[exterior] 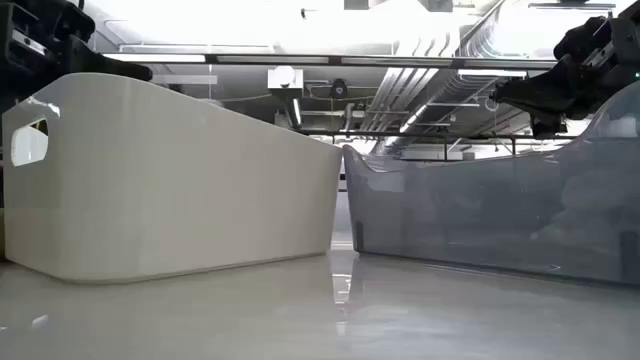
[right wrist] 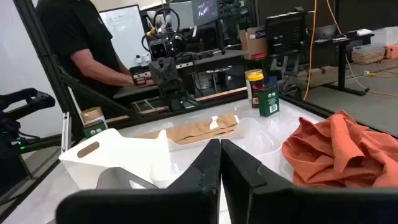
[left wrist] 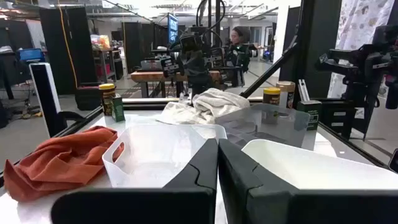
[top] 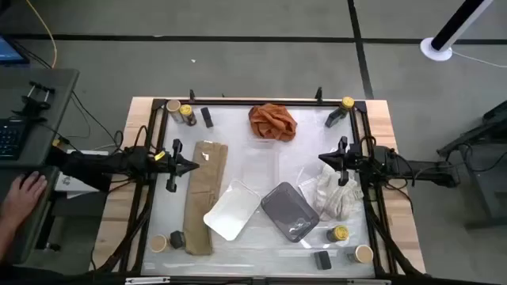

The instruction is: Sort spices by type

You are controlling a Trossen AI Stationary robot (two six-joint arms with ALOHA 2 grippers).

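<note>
The spices stand in the table's four corners. Far left are a tan-lidded jar (top: 173, 106), a yellow-lidded jar (top: 186, 113) and a black box (top: 207, 117). Far right are a yellow-lidded jar (top: 347, 103) and a black box (top: 333, 119). Near left are a tan-lidded jar (top: 158, 241) and a box (top: 176, 238). Near right are a yellow-lidded jar (top: 339, 234), a black box (top: 322, 259) and a tan-lidded jar (top: 364, 253). My left gripper (top: 192, 166) (left wrist: 217, 144) hovers shut over the table's left half. My right gripper (top: 323, 158) (right wrist: 220, 145) hovers shut over the right half. Neither holds anything.
A white tray (top: 234, 210), a grey tray (top: 290, 211) and a clear tray (left wrist: 155, 149) sit mid-table. An orange cloth (top: 272, 120) lies at the far middle, a tan paper bag on the left, a white cloth (top: 337, 194) on the right. A person's hand (top: 24, 194) rests beyond the left edge.
</note>
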